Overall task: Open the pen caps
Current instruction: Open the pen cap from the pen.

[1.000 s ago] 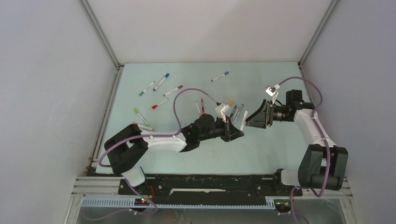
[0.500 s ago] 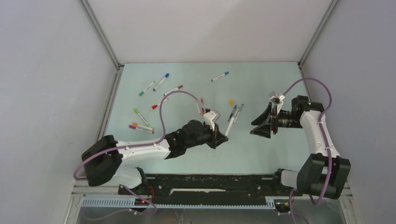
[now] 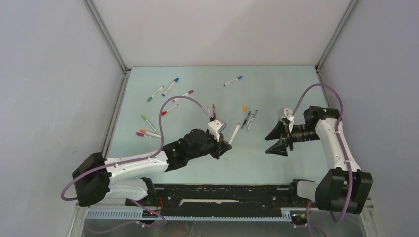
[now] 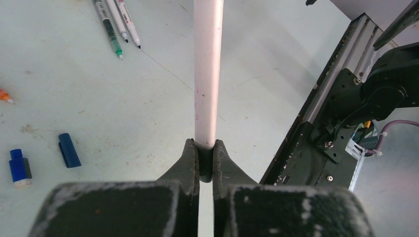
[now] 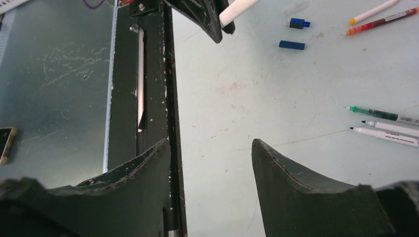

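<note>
My left gripper [image 4: 206,148] is shut on the dark end of a white pen barrel [image 4: 207,74], which sticks out ahead of it over the table [image 3: 276,94]. In the top view this gripper [image 3: 221,143] holds the pen [image 3: 234,134] near the table's middle. My right gripper [image 3: 276,140] hangs open to the right, apart from the pen, and its jaws [image 5: 210,143] hold nothing. Two loose blue pen caps [image 4: 69,150] [image 4: 20,167] lie on the table left of the held pen. An orange cap [image 3: 244,106] lies farther back.
Three uncapped pens [image 3: 249,119] lie side by side behind the grippers. Several capped pens [image 3: 171,86] are scattered at the back left, and one with a blue cap [image 3: 232,81] lies at the back. The black base rail [image 5: 153,74] runs along the near edge.
The grippers have drawn apart. My left arm has pulled the white pen back to the left and nearer; my right gripper has dropped toward the near edge, open and empty.
</note>
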